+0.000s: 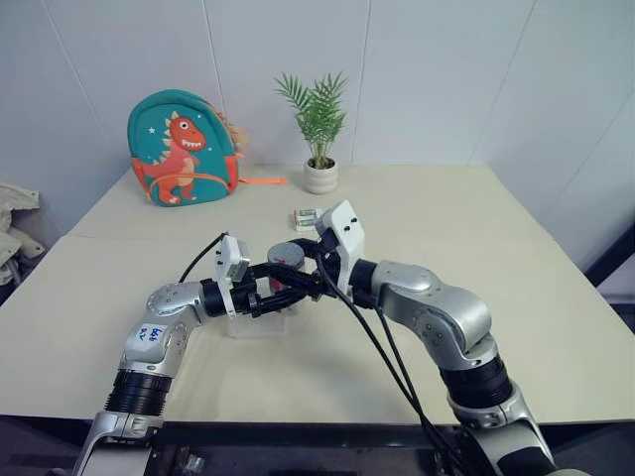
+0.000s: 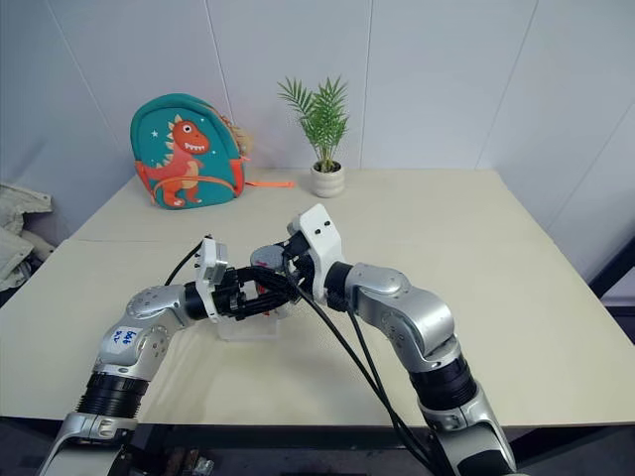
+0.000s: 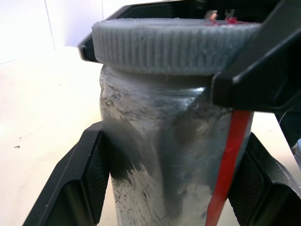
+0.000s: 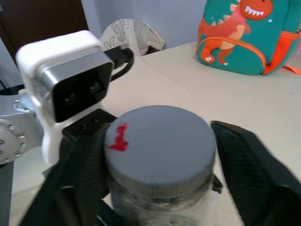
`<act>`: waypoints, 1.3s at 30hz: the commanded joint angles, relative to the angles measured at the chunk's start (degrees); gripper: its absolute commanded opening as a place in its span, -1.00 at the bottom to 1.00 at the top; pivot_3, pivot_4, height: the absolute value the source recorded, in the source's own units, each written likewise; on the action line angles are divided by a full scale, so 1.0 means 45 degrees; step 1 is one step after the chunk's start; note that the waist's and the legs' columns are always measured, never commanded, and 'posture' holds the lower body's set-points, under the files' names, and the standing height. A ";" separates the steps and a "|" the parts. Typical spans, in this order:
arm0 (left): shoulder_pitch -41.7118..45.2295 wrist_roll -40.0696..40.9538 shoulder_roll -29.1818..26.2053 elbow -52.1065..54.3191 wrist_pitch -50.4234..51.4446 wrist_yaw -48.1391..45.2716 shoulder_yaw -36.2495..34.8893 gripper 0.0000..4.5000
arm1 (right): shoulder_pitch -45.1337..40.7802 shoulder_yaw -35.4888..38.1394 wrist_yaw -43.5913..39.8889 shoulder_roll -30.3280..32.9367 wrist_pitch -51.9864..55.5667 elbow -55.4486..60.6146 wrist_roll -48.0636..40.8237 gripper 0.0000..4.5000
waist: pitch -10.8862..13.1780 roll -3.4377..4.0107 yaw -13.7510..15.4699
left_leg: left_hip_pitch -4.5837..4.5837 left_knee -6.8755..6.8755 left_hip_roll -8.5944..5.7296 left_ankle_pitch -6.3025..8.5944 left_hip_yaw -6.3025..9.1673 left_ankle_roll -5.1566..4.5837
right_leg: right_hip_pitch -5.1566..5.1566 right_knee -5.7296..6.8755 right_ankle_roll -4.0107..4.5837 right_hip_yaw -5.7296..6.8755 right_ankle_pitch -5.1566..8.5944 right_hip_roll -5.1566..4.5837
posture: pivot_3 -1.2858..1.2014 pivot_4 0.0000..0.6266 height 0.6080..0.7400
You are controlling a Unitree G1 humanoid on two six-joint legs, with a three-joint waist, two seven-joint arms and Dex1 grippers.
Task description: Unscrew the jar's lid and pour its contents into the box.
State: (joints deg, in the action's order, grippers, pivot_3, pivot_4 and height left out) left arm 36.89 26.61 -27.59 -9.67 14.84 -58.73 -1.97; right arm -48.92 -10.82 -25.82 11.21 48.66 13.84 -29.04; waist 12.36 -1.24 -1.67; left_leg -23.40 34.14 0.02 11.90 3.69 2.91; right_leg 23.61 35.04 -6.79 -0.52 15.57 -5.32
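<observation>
Showing no legible writing: red mark on lid (image 4: 157, 141); jar (image 3: 174, 160) silvery.

Panelled lab room, table with backpack and plant

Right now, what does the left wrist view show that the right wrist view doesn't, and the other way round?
Left wrist view alone: the jar side-on, its scuffed silvery body with a red strip of label, gripped low by the left claw, and the ribbed edge of the lid. Right wrist view alone: the lid's flat top with a red mark, the dinosaur backpack on the table, and the left wrist's camera housing. Both: the lid, with the right claw closed around it.
</observation>
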 commanded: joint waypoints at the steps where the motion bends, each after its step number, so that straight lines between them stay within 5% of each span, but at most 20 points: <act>1: 0.0101 -0.0014 -0.0082 0.0323 -0.0256 -0.0045 -0.0208 0.30 | -0.0331 0.0349 -0.0214 -0.0253 -0.0377 0.0397 -0.0190 0.19 | 0.0000 0.0000 0.0004 | 0.0000 0.0001 -0.0001 -0.0001 0.0000 0.0001 | 0.0000 0.0000 0.0000 -0.0001 0.0000 -0.0001 | 0.03 -0.52 1.00; 7: 0.0017 0.0023 -0.0093 0.0259 -0.0351 -0.0362 -0.0134 0.30 | -0.0242 0.0386 -0.1204 -0.0261 -0.0654 0.0583 -0.0657 0.19 | 0.0000 0.0000 0.0007 | 0.0000 0.0002 -0.0002 -0.0002 0.0000 0.0001 | 0.0000 0.0001 0.0000 -0.0001 0.0000 -0.0002 | 0.03 -0.52 1.00; 25: -0.0044 0.1324 -0.0188 0.2120 0.1548 -0.2925 0.0793 0.30 | -0.1864 -0.0111 -0.9131 0.2431 -0.2763 -0.2186 -0.0624 0.19 | 0.0001 -0.0001 -0.0013 | 0.0001 0.0004 -0.0003 -0.0002 -0.0002 0.0001 | -0.0002 0.0005 -0.0008 -0.0002 0.0006 0.0004 | 0.03 -0.52 1.00; 39: -0.0098 0.1290 -0.0120 0.2358 0.1591 -0.2820 0.0352 0.30 | -0.2579 0.0206 -1.1207 0.2542 -0.3470 -0.4787 -0.0320 0.19 | 0.0001 -0.0001 0.0004 | 0.0005 0.0015 -0.0003 -0.0008 -0.0002 0.0012 | -0.0002 0.0019 -0.0008 -0.0003 0.0006 0.0003 | 0.03 -0.52 1.00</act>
State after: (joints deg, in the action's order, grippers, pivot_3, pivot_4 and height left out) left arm 36.69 30.59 -27.82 -2.17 22.26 -70.75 0.06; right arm -59.07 -11.01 -75.70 22.74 34.20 -7.63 -30.31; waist 12.36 -1.25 -1.65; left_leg -23.38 34.20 0.01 11.86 3.69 2.96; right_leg 23.60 35.13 -6.82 -0.53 15.59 -5.31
